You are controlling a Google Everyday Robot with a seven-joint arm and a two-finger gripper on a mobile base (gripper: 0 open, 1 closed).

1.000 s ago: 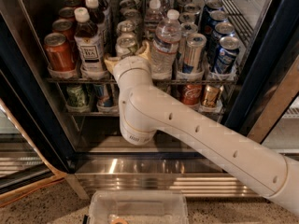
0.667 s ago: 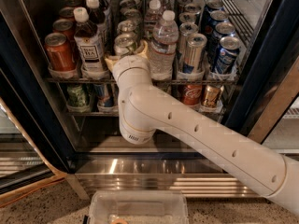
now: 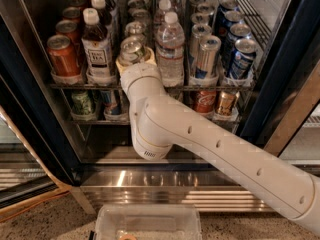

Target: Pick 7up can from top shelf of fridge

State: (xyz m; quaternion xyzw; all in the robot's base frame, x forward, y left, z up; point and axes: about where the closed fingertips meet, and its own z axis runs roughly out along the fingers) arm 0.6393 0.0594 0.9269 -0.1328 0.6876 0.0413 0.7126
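I see my gripper [image 3: 134, 56] at the front edge of the top shelf [image 3: 226, 88], its fingers [image 3: 121, 64] closed around the tilted can [image 3: 131, 46].

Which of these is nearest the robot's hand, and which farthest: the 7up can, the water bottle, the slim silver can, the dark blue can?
The hand is at the front of the top shelf.
1. 7up can: right at the hand.
2. Water bottle: next column to the right.
3. Slim silver can: further right.
4. Dark blue can: far right end.
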